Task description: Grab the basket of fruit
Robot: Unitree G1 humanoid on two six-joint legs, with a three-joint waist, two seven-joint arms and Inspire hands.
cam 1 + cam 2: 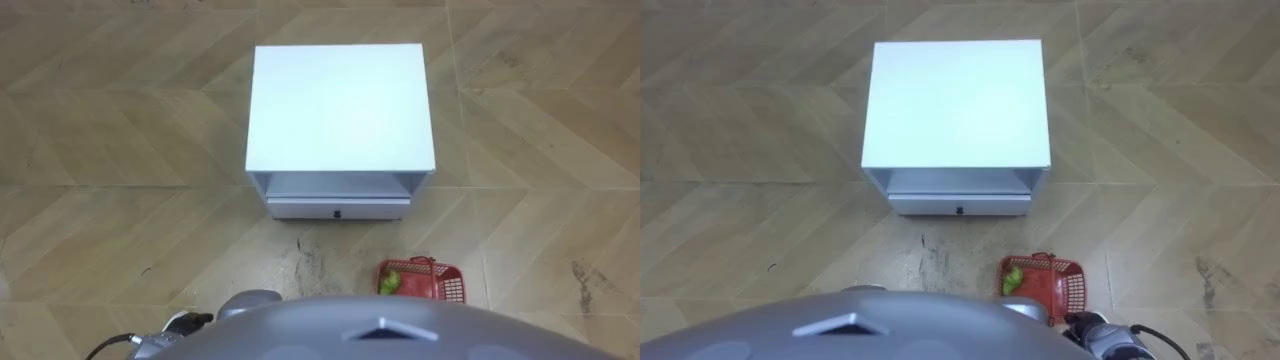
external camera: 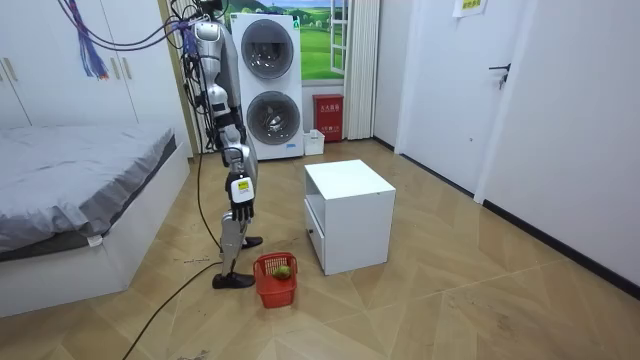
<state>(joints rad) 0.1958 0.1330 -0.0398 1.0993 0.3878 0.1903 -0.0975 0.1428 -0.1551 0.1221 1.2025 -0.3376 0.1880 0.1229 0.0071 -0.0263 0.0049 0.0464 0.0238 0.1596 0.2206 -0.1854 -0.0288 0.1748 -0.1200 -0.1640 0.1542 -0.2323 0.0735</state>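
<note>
A red plastic fruit basket [image 1: 432, 284] stands on the wooden floor just ahead of me and to my right, with a green fruit [image 1: 390, 282] inside. In the room view the fruit basket [image 2: 276, 281] sits beside my feet, on the side towards the camera. My right hand [image 2: 238, 208] hangs at my side well above it, fingers relaxed and holding nothing. A part of my left hand [image 1: 186, 321] shows at the lower left edge of the left eye view, apart from the basket. I stand upright facing a white cabinet [image 1: 340, 110].
The white cabinet [image 2: 350, 212] has an open shelf and a closed drawer [image 1: 338, 208] facing me. A bed [image 2: 70, 190] lies behind me. Stacked washing machines [image 2: 268, 85] stand at the back wall, and a white door [image 2: 440, 90] is on the room view's right.
</note>
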